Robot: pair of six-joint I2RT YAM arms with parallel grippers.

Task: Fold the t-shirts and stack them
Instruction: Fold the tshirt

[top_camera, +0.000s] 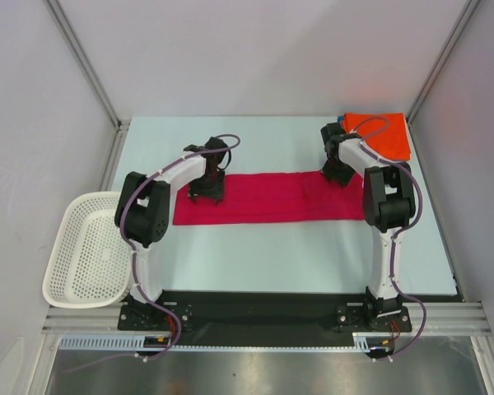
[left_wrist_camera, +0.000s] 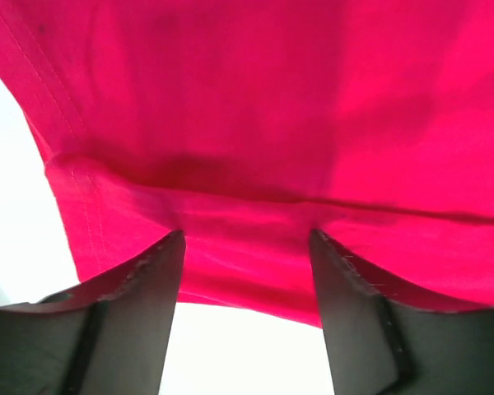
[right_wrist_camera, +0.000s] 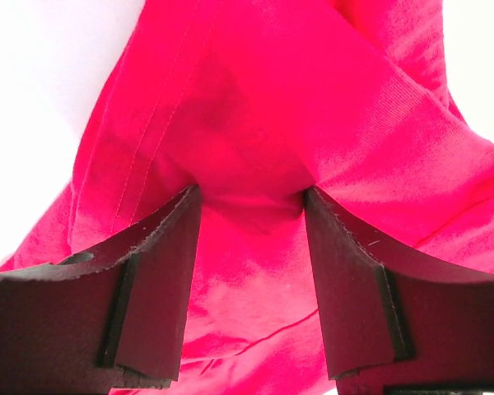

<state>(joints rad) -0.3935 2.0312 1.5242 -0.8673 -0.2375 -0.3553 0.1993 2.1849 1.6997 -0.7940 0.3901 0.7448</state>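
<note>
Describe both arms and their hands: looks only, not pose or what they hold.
The left arm and right arm match: white tubular links, black joint housings, a grey-purple cable looping along each, on a black base plate. The left hand and right hand each have two dark wedge-shaped fingers with scuffed pale edges.

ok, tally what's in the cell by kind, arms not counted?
t-shirts: 2 (crimson t-shirt, orange t-shirt)
baskets: 1 (white basket)
total: 3
</note>
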